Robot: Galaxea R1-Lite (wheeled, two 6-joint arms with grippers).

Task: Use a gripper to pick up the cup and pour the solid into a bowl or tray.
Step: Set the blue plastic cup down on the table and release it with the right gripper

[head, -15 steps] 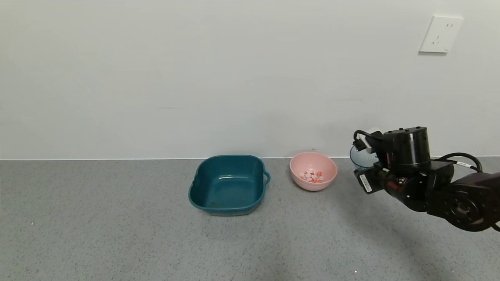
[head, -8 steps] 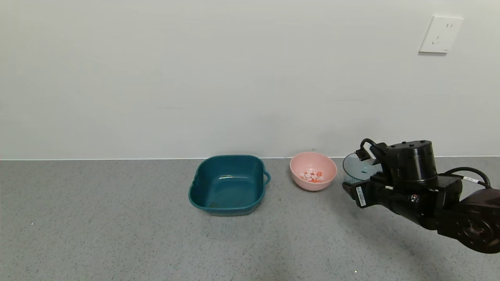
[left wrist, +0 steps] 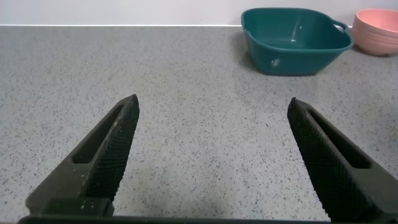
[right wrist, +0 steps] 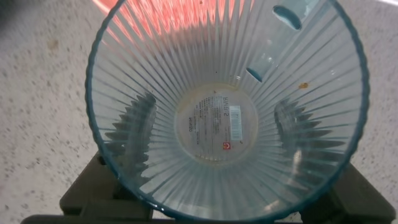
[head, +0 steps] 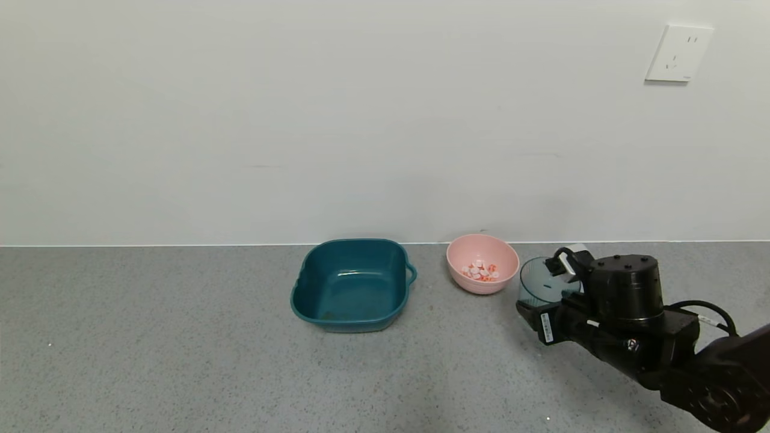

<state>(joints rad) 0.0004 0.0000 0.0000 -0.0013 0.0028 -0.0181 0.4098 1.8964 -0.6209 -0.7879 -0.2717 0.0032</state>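
The transparent blue-green cup (head: 537, 282) stands upright and empty just right of the pale pink bowl (head: 481, 286). My right gripper (head: 539, 300) is shut on the cup, low over the table. I cannot tell whether the cup's base touches the table. In the right wrist view I look down into the ribbed cup (right wrist: 224, 74), with the gripper (right wrist: 219, 134) holding it and the fingers (right wrist: 130, 134) showing through its wall. The pink, orange-red and white solid (head: 479, 270) lies in the pink bowl. My left gripper (left wrist: 214, 106) is open and empty over bare table.
A dark teal square tub (head: 351, 320) stands left of the pink bowl; it shows in the left wrist view (left wrist: 292, 43), with the pink bowl (left wrist: 379, 25) beyond. The wall runs close behind the vessels. A white socket (head: 678, 53) is on the wall.
My right gripper has come down and a little left with the cup, from above table level to low beside the pink bowl. The bowls have not moved.
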